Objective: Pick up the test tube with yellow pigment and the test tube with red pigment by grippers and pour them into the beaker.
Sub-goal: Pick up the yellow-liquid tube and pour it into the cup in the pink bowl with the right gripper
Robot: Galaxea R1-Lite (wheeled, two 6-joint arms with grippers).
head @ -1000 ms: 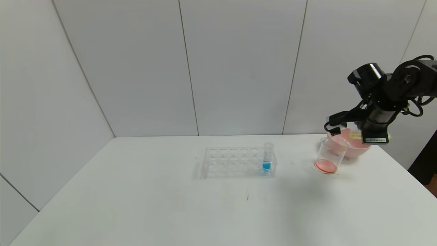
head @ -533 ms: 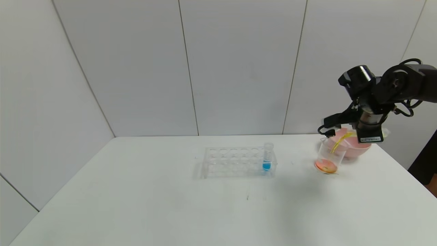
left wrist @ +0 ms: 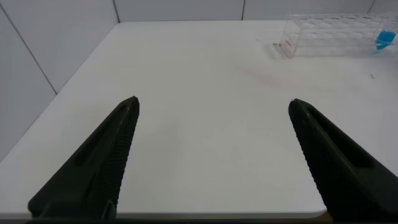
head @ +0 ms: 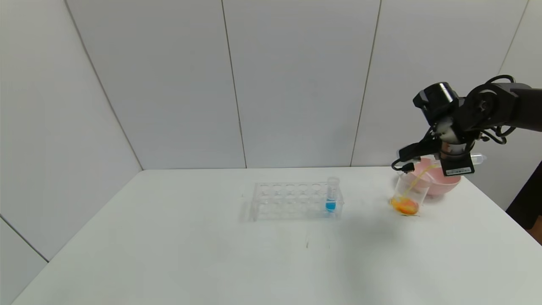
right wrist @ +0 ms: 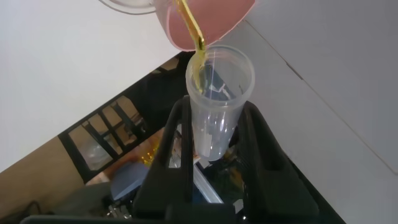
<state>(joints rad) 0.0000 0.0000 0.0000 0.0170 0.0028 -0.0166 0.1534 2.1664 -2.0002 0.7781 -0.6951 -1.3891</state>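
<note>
The right gripper (head: 449,157) was raised over the far right part of the white table (head: 254,262), its fingers (right wrist: 177,143) closed on the test tube with yellow pigment (right wrist: 214,106), which lay nearly horizontal with its mouth toward the beaker (head: 410,192). A thin yellow stream (head: 417,178) ran from the tube's mouth down into the beaker, where orange-yellow liquid (head: 405,206) had collected at the bottom. The beaker stood on the table just beside a pink bowl (head: 440,180) (the bowl was behind it and partly hidden by the gripper). Well apart, near the middle of the table, a clear rack (head: 294,201) held a tube with blue liquid (head: 331,195) at its right end. The left gripper (left wrist: 211,155) was held level, well above table height, at the near edge of the table, its fingers wide apart and holding nothing.
</note>
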